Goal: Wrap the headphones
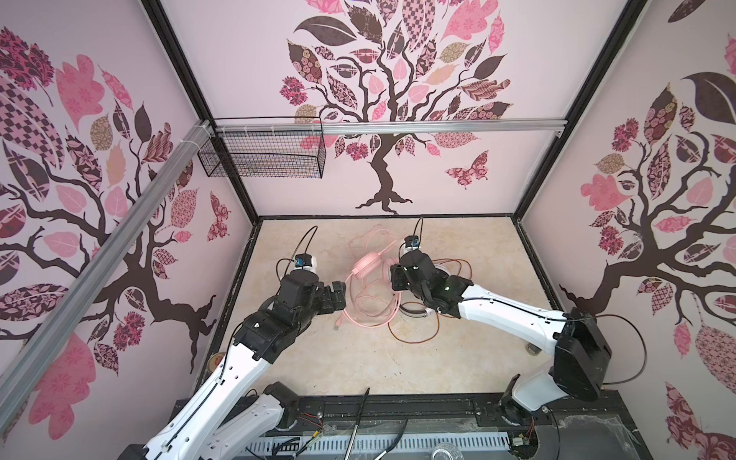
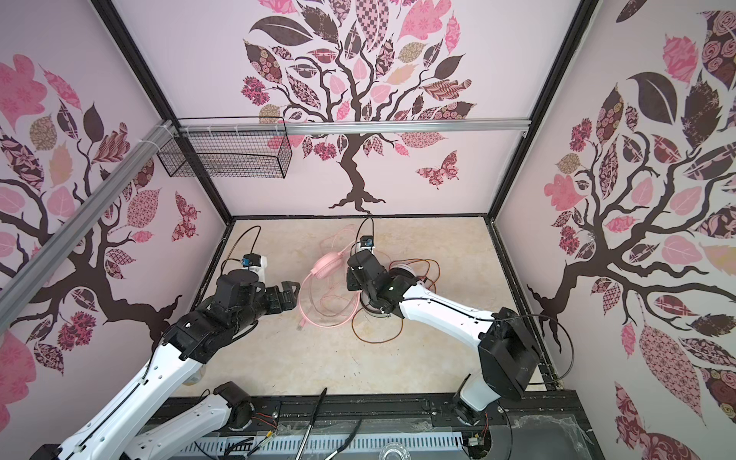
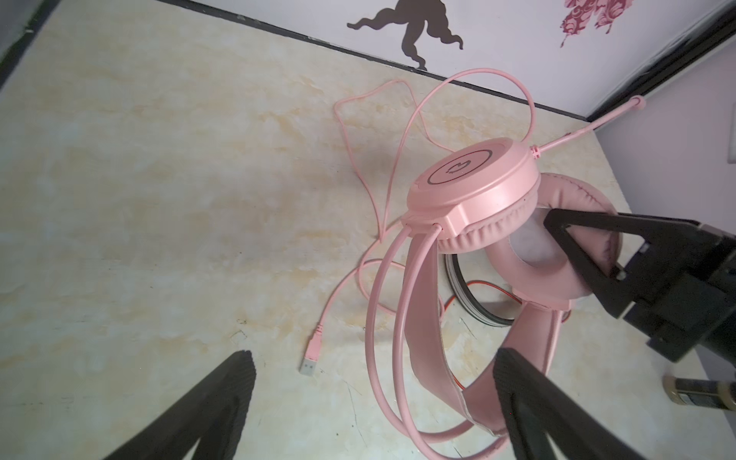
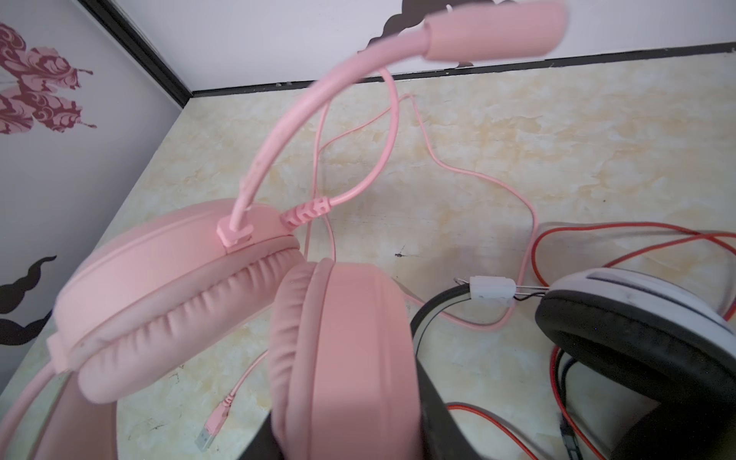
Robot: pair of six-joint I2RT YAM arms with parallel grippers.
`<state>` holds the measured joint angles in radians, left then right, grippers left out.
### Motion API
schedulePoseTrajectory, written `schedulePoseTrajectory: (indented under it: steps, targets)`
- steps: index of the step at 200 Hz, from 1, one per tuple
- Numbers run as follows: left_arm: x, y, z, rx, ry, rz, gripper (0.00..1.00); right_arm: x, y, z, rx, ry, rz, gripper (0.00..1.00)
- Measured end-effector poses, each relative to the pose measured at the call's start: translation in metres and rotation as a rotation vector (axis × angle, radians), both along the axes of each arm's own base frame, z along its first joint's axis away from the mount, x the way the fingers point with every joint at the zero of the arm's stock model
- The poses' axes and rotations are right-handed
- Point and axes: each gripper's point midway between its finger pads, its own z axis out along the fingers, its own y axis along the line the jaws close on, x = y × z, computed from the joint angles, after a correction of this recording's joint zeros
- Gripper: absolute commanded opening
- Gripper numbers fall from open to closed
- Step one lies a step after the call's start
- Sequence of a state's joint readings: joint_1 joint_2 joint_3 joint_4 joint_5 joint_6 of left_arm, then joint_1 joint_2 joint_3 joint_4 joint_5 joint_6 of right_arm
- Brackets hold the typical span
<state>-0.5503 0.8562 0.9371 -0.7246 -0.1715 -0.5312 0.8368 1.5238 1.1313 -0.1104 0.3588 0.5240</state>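
Tabletop (image 1: 358, 358): marbled beige, carrying the white-and-black headset near its middle.
Left claw (image 1: 338, 296): spread wide, gripping nothing, just beside the curve of the pink headband.
USB plug (image 3: 310, 364): flat on the tabletop at the free end of the pink cord.
Pink cord (image 1: 368, 317): loose loops in front of and behind its headset, not wrapped.
Pink headset (image 3: 474, 179): held up above mid-tabletop, between the two claws, microphone boom pointing toward the back wall.
Right claw (image 1: 396, 278): pinching one pink ear cushion, one finger through the cushion's opening.
White-and-black headset (image 4: 637, 318): just right of the pink one, partly under the right arm.
Orange-red cord (image 1: 414, 342): sprawled in open loops around that headset.
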Motion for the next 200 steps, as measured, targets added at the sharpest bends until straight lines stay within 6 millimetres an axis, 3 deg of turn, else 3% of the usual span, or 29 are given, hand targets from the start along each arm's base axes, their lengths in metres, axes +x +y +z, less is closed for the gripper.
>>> schedulePoseTrajectory:
  steps: [24,64,112,144,167,192,200]
  targets:
    - [-0.004,-0.017,-0.011,-0.039,0.066,-0.037,0.97,-0.001,-0.007,-0.004,0.023,0.01,-0.043,0.3]
    - [-0.018,-0.062,-0.045,-0.056,0.214,-0.106,0.97,-0.002,-0.018,-0.011,0.045,0.023,-0.112,0.3]
    - [-0.012,-0.077,-0.076,-0.107,0.344,-0.013,0.95,-0.005,-0.038,0.005,0.111,-0.009,-0.222,0.31]
    - [-0.008,-0.079,-0.091,-0.105,0.414,0.054,0.96,-0.011,-0.051,0.006,0.121,-0.019,-0.257,0.31]
    - [-0.006,-0.081,-0.097,-0.104,0.447,0.093,0.84,-0.011,-0.052,0.006,0.125,-0.02,-0.265,0.31]
    - [-0.004,-0.079,-0.098,-0.117,0.451,0.129,0.56,-0.011,-0.051,0.006,0.133,-0.017,-0.265,0.3]
    - [-0.003,-0.079,-0.097,-0.12,0.448,0.135,0.54,-0.011,-0.051,0.005,0.136,-0.014,-0.264,0.3]
